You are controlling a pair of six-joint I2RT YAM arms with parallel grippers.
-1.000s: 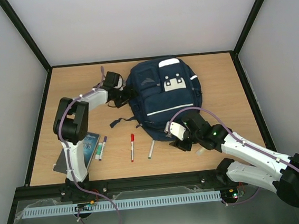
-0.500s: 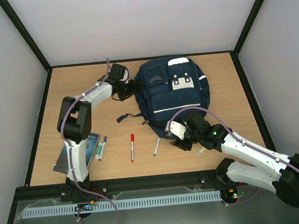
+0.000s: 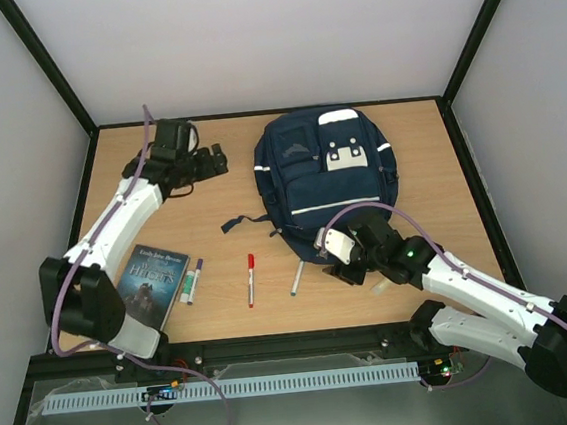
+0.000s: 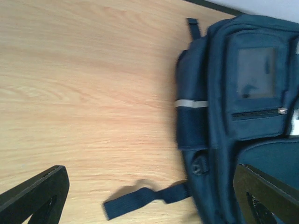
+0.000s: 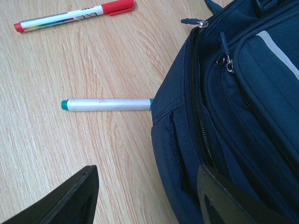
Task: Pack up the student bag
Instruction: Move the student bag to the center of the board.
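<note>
We see the student bag (image 3: 326, 183) as matt woven navy cloth with metal zip pulls (image 5: 228, 65), the table (image 3: 439, 157) as smooth pale wood grain, the green-tipped marker (image 5: 107, 104) and red-capped marker (image 5: 74, 15) as glossy plastic.

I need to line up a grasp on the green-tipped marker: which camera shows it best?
The right wrist view: the marker lies large and sharp mid-frame, one end against the bag. The top view shows it whole but tiny, just off the bag's near edge. The left wrist view does not show it.
</note>
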